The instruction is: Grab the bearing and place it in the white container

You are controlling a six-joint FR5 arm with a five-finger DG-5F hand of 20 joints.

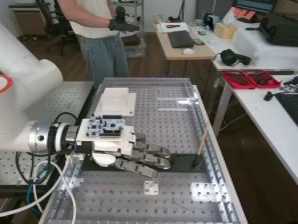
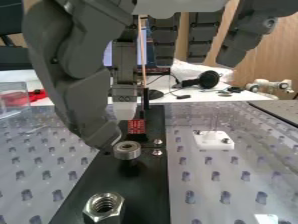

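Silvery ring-shaped steel bearing (image 2: 126, 151): on the long flat black board (image 2: 148, 197), just beside the bent thumb tip (image 2: 103, 136) of the dark grey robot hand (image 1: 153, 159). Fingers spread and fairly straight above the board, thumb angled inward; no pinch on the bearing to be seen.

Step in hand, by judgement: lining up for the grasp. Bring the pale-tipped finger (image 2: 124, 110) down opposite the thumb before squeezing, to catch the bearing by its outer rim from two sides. Close evenly; with thumb pressure alone, likely to skid or tip over. Keep the other fingers high, away from the small red block (image 2: 137, 127) and the two little silver screws (image 2: 157, 147) close by. Once gripped, lift straight up before any sideways travel, to clear the big silver hex nut (image 2: 104, 206) on the same board.

Farther out, on the clear perforated tray (image 1: 110, 197): a square white plate (image 2: 214, 140) with small studs, beside the board, not to be mistaken for the goal. Beyond the hand, toward the far end, a pale boxy shape (image 1: 116, 96), probably the white container. Approach from above, lower well inside the walls, release gently.
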